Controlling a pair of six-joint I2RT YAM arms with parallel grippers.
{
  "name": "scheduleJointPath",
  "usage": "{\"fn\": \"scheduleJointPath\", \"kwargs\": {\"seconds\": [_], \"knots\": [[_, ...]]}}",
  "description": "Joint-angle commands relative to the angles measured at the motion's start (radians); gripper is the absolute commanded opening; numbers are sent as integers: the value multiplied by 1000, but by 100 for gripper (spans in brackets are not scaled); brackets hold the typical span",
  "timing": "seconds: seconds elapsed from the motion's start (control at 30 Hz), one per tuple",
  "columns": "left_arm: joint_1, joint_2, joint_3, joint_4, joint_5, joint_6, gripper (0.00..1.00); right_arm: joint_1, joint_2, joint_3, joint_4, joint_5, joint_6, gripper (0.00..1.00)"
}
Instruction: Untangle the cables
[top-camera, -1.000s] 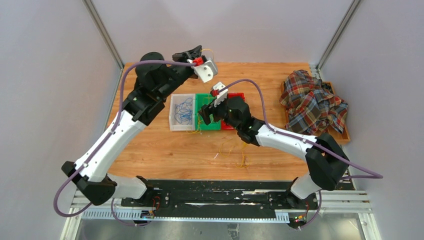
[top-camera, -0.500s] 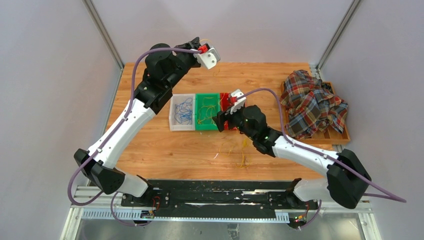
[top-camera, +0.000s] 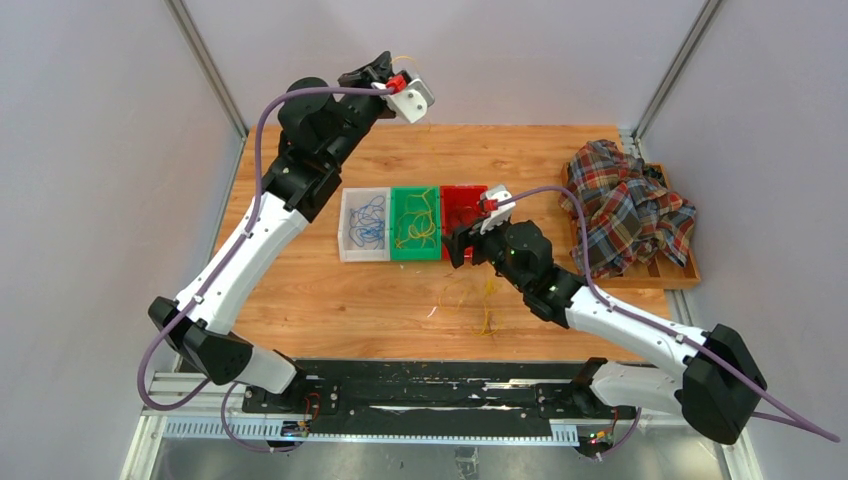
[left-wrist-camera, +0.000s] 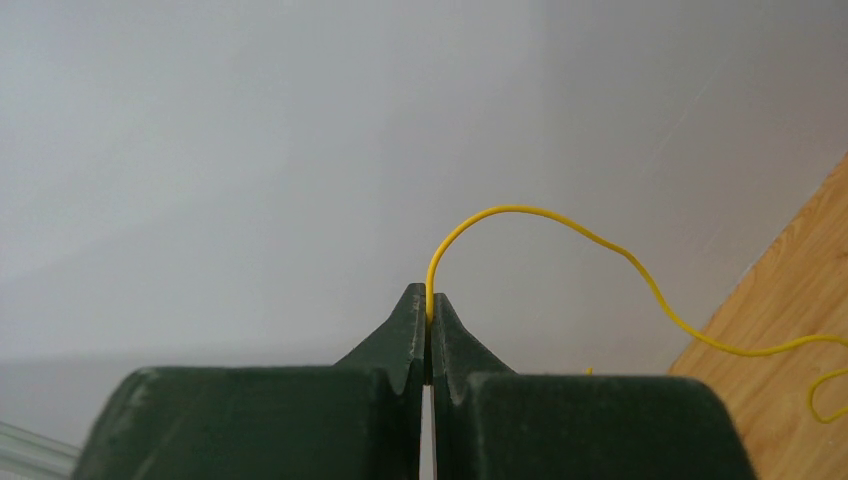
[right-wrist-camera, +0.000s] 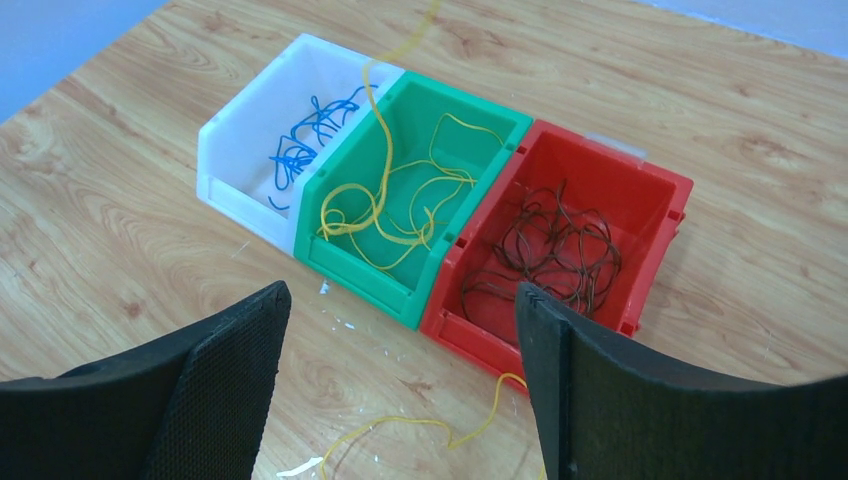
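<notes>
Top external: wood table (top-camera: 330, 300), grey walls (top-camera: 520, 60); left pincer (left-wrist-camera: 428, 300) grips cable (left-wrist-camera: 540, 215), right pincer (right-wrist-camera: 400, 295) agape.

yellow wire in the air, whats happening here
The left gripper, raised over the table's far edge, has its jaws shut on a yellow cable that runs down into the green bin. The right gripper hangs open near the red bin of dark cables. The white bin holds blue cables.
</notes>
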Motion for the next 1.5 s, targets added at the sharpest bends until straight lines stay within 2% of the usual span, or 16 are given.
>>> {"fn": "scheduleJointPath", "kwargs": {"seconds": [0.0, 0.13, 0.47, 0.6, 0.8, 1.0, 1.13, 1.47], "knots": [[5, 11, 32, 107, -17, -14, 1, -16, -17, -24, -9, 48, 27, 82], [5, 11, 21, 39, 11, -42, 1, -16, -23, -31, -7, 56, 32, 82], [10, 8, -194, 25, -12, -76, 1, -19, -78, -63, -26, 85, 28, 81], [18, 24, -245, -35, -14, -96, 1, -26, -113, -78, -42, 106, 34, 80], [18, 35, -363, -83, -19, -48, 1, -43, -158, -93, -74, 126, 58, 80], [20, 52, -411, -168, -58, -29, 1, -61, -161, -94, -107, 124, 90, 79], [20, 27, -474, -200, -5, -9, 0, -74, -158, -95, -119, 121, 94, 78], [-2, 158, -424, -283, 112, -156, 0, -92, -181, -85, -191, 142, 128, 76]]}}
